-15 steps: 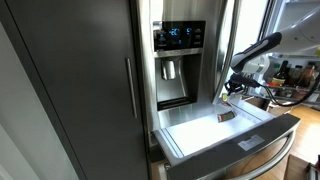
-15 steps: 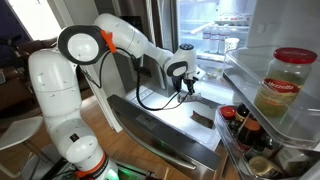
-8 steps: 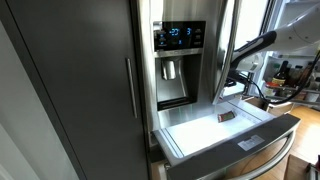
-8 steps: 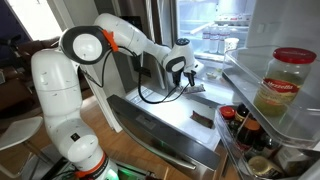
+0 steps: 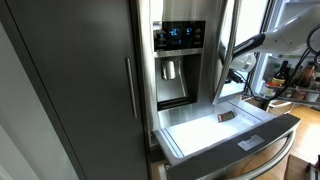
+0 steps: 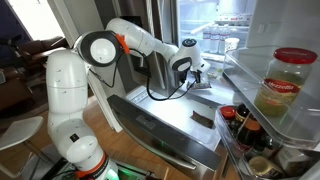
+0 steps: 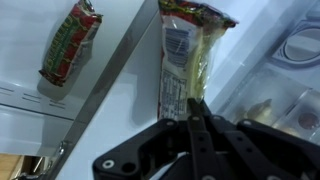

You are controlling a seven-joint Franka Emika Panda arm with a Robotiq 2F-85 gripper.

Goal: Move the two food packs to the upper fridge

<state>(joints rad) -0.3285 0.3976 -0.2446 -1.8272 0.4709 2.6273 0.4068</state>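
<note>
The dark brown food pack (image 5: 226, 118) lies flat on the white floor of the open low drawer (image 5: 195, 128), also shown in an exterior view (image 6: 203, 118). My gripper (image 5: 237, 77) hangs above the drawer's far side, at the open edge of the upper fridge (image 5: 180, 50), whose bright white shelves (image 6: 215, 25) show behind it (image 6: 197, 72). In the wrist view its fingers (image 7: 193, 106) are pressed together. A small pale piece sits between them, which looks like the paler food pack; it is mostly in view.
The open fridge door holds a red-lidded jar (image 6: 282, 85) and several bottles (image 6: 240, 125) close to the drawer's corner. Two wrapped food packages (image 7: 70, 45) (image 7: 185, 55) lie ahead of the fingers. A tall grey panel (image 5: 80, 90) stands beside the dispenser.
The gripper has risen a little at the upper fridge opening, staying shut. The dark brown pack has not moved.
</note>
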